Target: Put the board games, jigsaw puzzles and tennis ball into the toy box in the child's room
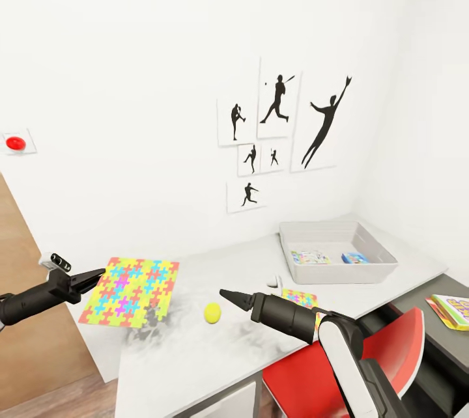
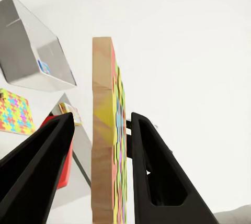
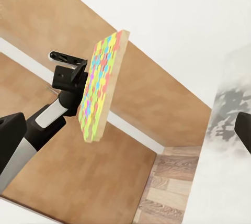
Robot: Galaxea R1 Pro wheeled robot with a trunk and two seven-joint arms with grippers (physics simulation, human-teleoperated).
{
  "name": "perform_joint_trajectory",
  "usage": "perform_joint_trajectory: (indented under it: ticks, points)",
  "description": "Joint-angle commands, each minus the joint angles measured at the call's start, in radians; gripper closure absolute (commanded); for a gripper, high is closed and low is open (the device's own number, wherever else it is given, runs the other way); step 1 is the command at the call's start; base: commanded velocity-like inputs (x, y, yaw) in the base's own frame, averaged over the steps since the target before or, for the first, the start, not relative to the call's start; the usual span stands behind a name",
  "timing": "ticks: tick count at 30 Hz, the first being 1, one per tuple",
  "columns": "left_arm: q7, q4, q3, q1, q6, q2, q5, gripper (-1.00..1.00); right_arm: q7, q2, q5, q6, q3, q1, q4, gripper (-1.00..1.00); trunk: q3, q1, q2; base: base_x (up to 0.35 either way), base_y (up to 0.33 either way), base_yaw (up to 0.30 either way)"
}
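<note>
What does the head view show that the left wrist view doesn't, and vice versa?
Head view alone: the tennis ball on the table, the right end effector near it, the wall silhouettes, a green board game on the lower dark section.

Left wrist view alone: the held puzzle's wooden edge between the left end effector's fingers, with a gap beside one finger.

Both: the held puzzle, the second puzzle on the table, the toy box with a blue game, the red chair.
</note>
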Motion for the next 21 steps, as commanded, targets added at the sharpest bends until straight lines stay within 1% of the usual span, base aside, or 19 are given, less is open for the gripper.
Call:
perform_joint_trajectory:
  ticks: [1,5,21]
  points:
    - [-0.005,0.001,-0.006,-0.002,0.010,0.001,0.004,1.00,0.002,0.000,0.001,0.005,-0.001,-0.001,0.000,-1.00,0.001,-0.003,0.005,0.000,0.000,0.000]
    - [-0.004,0.001,-0.006,-0.002,0.010,0.001,0.004,1.00,0.002,0.000,0.001,0.005,-0.001,-0.001,0.000,-1.00,0.013,-0.018,0.033,0.000,0.000,0.000]
    - [-0.003,0.001,-0.006,-0.002,0.010,0.001,0.004,1.00,0.002,0.002,0.000,0.005,0.000,-0.001,0.000,-1.00,0.013,-0.018,0.033,0.000,0.000,0.000]
